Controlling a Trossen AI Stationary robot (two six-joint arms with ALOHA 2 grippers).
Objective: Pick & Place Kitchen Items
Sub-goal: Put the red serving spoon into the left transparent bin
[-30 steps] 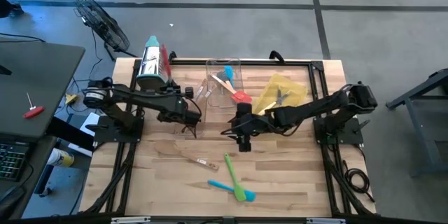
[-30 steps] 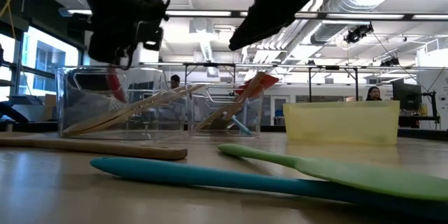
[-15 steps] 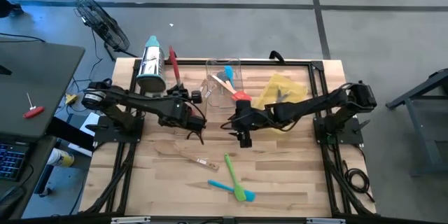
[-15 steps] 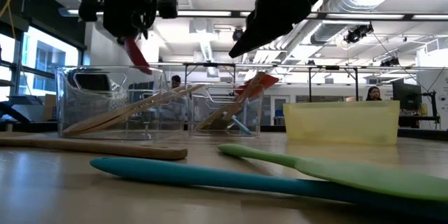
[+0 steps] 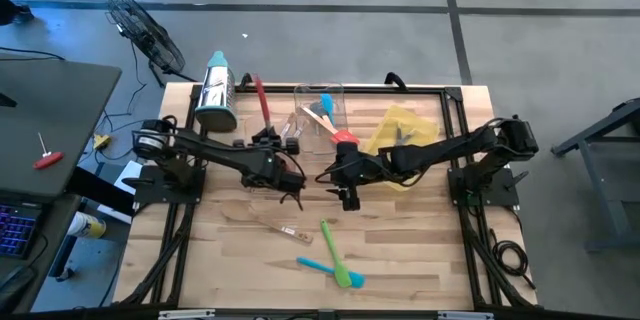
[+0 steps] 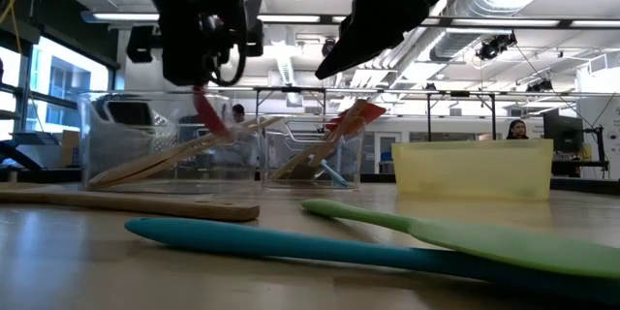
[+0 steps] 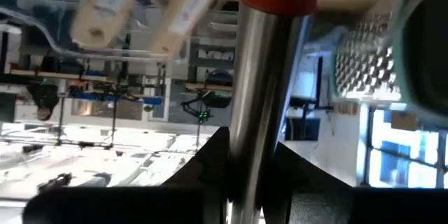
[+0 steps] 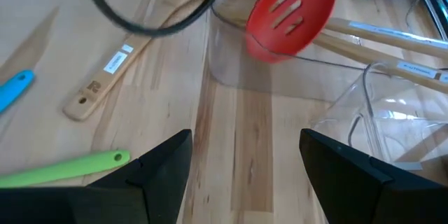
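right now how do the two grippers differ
The left gripper is shut on a red-handled utensil, its metal shaft pinched between the fingers; the right gripper is open and holds nothing. The left gripper is by the clear trays with the red handle hanging down; the right gripper hovers above bare table, facing the green spatula. Both are dark, two-fingered and off the table.

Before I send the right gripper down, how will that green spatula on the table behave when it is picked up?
The green spatula is slim and lies partly across the blue utensil, so it looks light and may slide away before the fingers close. Its blade probably flexes; the handle looks stiffer. The open right gripper hovers above bare table, back from it.
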